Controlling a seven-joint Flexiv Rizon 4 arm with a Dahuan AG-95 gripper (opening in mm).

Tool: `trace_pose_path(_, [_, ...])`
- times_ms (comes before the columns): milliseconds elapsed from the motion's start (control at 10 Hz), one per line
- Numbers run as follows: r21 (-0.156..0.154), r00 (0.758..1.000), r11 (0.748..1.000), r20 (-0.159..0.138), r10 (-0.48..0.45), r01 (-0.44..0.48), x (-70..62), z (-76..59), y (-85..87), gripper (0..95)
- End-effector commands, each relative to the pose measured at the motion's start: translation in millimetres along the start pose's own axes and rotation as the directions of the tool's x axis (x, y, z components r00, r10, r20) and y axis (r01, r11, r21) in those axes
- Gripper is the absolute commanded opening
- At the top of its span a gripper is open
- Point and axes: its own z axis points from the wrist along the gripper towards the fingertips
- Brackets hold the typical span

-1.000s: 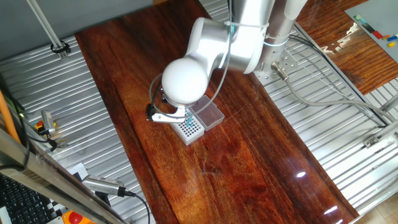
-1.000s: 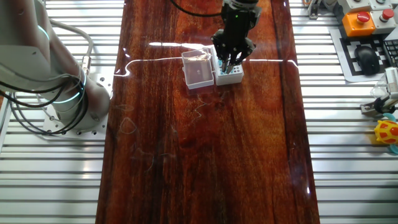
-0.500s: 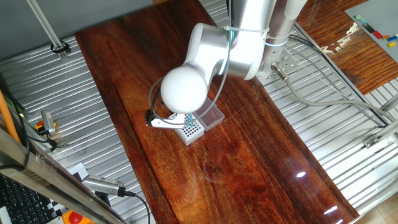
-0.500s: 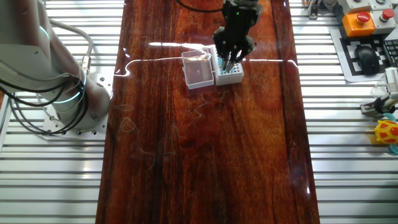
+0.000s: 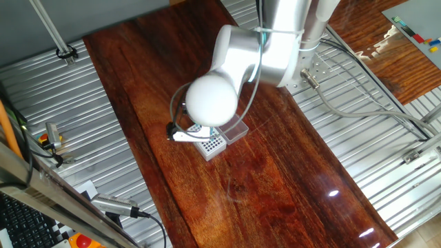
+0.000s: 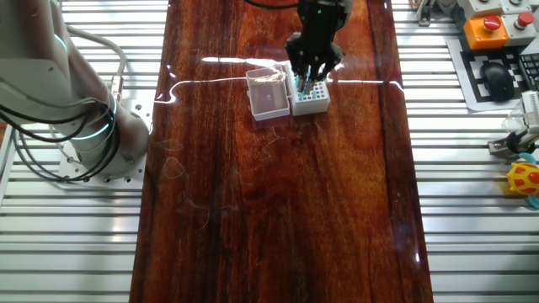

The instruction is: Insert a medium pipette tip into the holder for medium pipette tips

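My jaws (image 6: 306, 81) hang right over the far edge of the holder for medium pipette tips (image 6: 311, 98), fingers pointing down at its grid, and from either camera I can't tell whether they're spread or pinched, nor pick out the medium pipette tip itself; it's too fine to see, so I can only judge it sits between my fingers or already in a hole. In the other view my own white elbow joint (image 5: 211, 99) blocks part of the box (image 5: 212, 145), which leaves me half blind. Here's the risk: if the tip is a touch off a hole, it could land on the grid and bend or skid out. If I drift sideways, my fingers could nudge the light box across the slick counter (image 6: 278, 210), or knock the clear hinged lid (image 6: 268, 94) lying open just beside it. Teal tips already seated could snag too.
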Motion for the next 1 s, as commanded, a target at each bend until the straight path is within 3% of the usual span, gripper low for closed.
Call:
trace_pose_path(100, [0.008,1.000,1.000,-0.006,-0.003,0.003,-2.0,-2.7,0.1,0.0])
trace_pose_path(300, [0.014,1.000,1.000,-0.020,-0.003,0.003,-9.5,-3.3,-0.4,0.0])
trace_pose_path(1000, [0.030,0.998,1.000,-0.056,-0.008,0.010,-15.9,-3.9,0.1,0.0])
